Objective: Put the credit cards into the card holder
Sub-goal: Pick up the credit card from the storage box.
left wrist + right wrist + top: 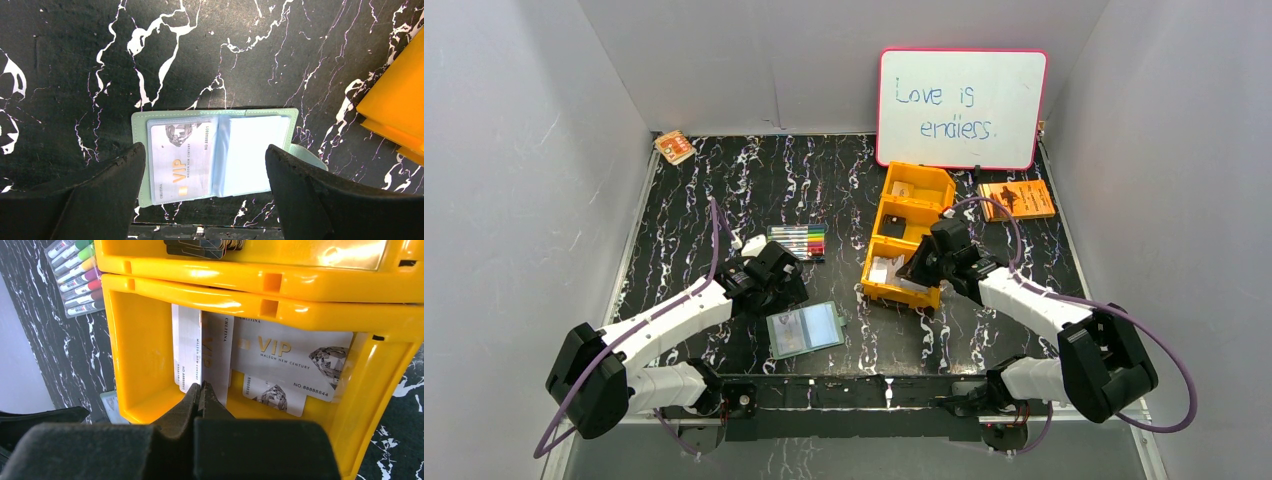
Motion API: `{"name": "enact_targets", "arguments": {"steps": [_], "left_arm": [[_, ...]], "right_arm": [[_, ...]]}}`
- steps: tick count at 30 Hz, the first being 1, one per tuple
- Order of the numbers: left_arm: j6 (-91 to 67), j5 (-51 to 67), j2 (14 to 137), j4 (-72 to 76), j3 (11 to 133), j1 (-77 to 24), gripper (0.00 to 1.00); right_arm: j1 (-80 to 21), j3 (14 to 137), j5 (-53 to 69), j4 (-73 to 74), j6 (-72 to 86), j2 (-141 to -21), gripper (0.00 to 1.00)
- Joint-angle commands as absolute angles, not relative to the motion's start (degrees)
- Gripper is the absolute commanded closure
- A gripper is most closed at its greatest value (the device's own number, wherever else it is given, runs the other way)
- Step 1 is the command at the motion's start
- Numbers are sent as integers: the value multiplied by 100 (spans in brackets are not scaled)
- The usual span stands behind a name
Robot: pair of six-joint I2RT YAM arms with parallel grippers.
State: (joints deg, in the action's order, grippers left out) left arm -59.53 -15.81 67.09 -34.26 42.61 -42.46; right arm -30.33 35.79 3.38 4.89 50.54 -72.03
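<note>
The card holder lies open on the black marble table, with one pale VIP credit card in its left pocket. My left gripper hangs open just above it, a finger on either side. Several credit cards lie in the near compartment of the orange bin. My right gripper reaches into that compartment, shut on the near edge of one credit card, which is lifted off flat. Dark cards sit in the middle compartment.
A pack of coloured markers lies behind the holder, left of the bin. A whiteboard leans at the back, an orange booklet lies right of the bin, and a small orange-and-white packet sits in the far left corner. Grey walls enclose the table.
</note>
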Motion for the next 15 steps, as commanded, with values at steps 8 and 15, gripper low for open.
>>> {"name": "enact_targets", "arguments": {"steps": [8,15], "left_arm": [[-5897,-1671,6607,-3469,4351,-4221,14],[-5893,-1820,6498,-3542,4415,-4225,14]], "right_arm": [[-2973,3737,173,588,5283,-6647,100],[-2914,4292,185,1296,5496,-6224,100]]}}
